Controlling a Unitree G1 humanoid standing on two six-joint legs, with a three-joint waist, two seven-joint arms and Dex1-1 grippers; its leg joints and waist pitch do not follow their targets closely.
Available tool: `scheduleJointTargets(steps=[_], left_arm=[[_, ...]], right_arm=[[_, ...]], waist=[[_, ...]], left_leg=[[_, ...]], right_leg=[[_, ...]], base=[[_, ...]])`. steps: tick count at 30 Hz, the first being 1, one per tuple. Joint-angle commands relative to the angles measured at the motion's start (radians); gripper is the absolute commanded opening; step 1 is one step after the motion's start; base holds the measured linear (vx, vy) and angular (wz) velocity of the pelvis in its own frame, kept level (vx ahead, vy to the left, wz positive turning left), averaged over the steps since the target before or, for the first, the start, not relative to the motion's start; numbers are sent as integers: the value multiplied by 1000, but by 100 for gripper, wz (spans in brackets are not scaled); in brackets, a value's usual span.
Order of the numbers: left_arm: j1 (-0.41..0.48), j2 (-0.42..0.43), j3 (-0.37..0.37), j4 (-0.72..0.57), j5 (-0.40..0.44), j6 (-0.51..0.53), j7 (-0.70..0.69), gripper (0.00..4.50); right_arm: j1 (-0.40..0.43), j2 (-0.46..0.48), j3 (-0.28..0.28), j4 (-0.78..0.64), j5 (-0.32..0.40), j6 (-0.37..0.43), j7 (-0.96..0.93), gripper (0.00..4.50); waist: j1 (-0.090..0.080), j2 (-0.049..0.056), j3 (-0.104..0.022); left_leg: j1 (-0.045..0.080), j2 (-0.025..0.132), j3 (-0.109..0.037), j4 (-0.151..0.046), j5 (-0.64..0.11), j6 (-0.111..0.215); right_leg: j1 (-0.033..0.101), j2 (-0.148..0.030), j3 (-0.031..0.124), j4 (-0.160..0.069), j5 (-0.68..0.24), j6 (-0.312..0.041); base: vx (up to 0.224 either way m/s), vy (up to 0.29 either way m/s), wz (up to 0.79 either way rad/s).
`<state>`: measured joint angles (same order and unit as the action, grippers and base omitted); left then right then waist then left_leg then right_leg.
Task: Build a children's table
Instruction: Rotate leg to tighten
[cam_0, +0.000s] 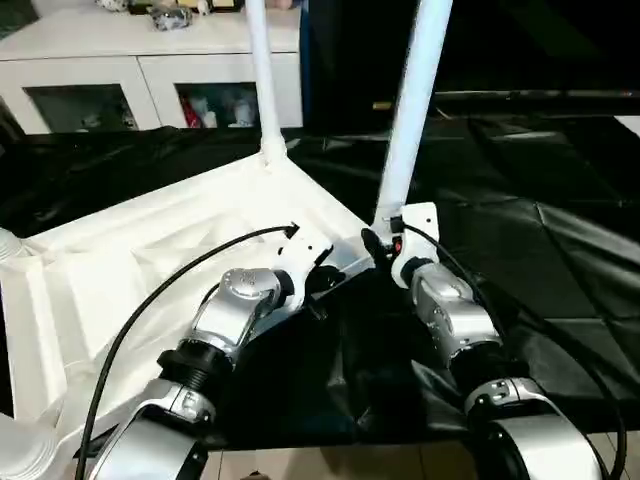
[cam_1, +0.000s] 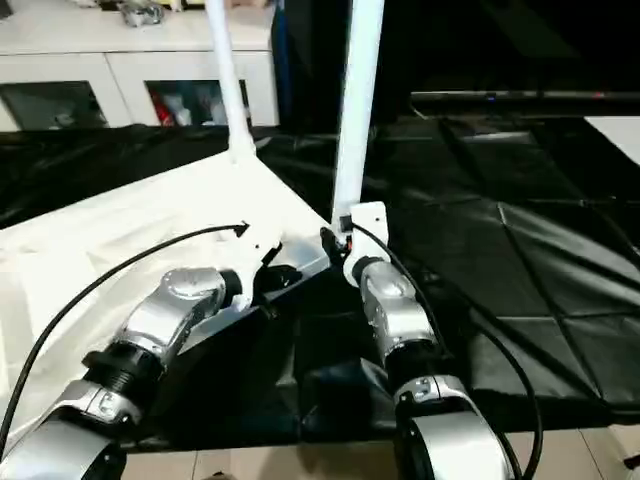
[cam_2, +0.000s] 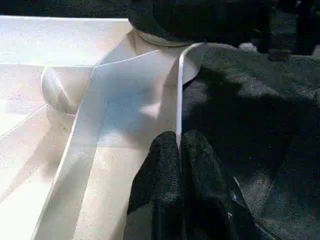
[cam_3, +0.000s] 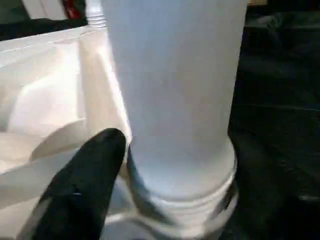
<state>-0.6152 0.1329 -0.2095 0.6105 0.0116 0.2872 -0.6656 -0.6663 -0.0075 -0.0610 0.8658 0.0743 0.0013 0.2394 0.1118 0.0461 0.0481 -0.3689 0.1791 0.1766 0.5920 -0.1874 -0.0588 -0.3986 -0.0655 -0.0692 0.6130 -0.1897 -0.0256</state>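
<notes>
we note the upturned white plastic children's table top lying on black sheeting, left gripper jaws clenched on its rim, right gripper jaws at the near white tube leg, grasp unclear; a half-seated leg may tilt.

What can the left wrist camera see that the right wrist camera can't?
Left wrist view: the left gripper, its two black fingers pinched shut on the thin rim of the upside-down white plastic tabletop. Right wrist view: a fat round white tube leg very close up, with its screw-threaded end at the tabletop's corner. Both: the tabletop's white ribbed underside and the crinkly black sheet beneath.
</notes>
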Motion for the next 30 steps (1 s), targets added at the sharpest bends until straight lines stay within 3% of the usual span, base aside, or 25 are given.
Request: scheduleJointTargets(steps=[1, 4, 7, 11, 15, 23, 30], left_arm=[[12, -20, 9, -24, -40, -70, -28, 0], [45, 19, 15, -64, -60, -86, -93, 0], [72, 55, 15, -98, -76, -90, -151, 0], [107, 93, 19, -151, -106, -80, -225, 0], [144, 141, 16, -219, -135, -54, -305, 0], [164, 164, 17, -255, -141, -32, -338, 0], [166, 167, 21, -262, -137, -22, -343, 0]], right_arm=[[2, 35, 47, 9, 14, -1, 85, 376], [-3, -35, 94, -23, -4, 0, 235, 385], [13, -97, 141, -71, -22, 20, 353, 385], [35, -165, 163, -131, -14, 39, 490, 385], [60, -243, 192, -183, 8, 65, 655, 385], [54, -272, 189, -200, 30, 90, 725, 385], [59, -267, 198, -204, 28, 104, 752, 331]], waist=[[-2, -15, -61], [-1, -17, -62], [-4, -19, -66], [2, -17, -67], [9, -18, -67], [10, -21, -64], [12, -21, -67]], left_leg=[[3, 48, -22, -75, -188, 39], [1, 48, -21, -71, -173, 51], [-5, 45, -18, -63, -115, 80], [-4, 50, -15, -58, -85, 106], [-1, 53, -14, -57, -89, 113], [0, 53, -15, -60, -107, 97], [0, 51, -14, -57, -86, 101]], right_leg=[[47, -93, 52, -87, -286, -149], [51, -94, 51, -83, -261, -159], [56, -89, 50, -74, -181, -176], [51, -84, 49, -65, -115, -201], [49, -82, 48, -62, -110, -213], [49, -84, 49, -67, -168, -205], [50, -83, 49, -65, -143, -207]], base=[[0, 0, 0], [0, 0, 0], [0, 0, 0], [0, 0, 0], [0, 0, 0], [0, 0, 0], [0, 0, 0]])
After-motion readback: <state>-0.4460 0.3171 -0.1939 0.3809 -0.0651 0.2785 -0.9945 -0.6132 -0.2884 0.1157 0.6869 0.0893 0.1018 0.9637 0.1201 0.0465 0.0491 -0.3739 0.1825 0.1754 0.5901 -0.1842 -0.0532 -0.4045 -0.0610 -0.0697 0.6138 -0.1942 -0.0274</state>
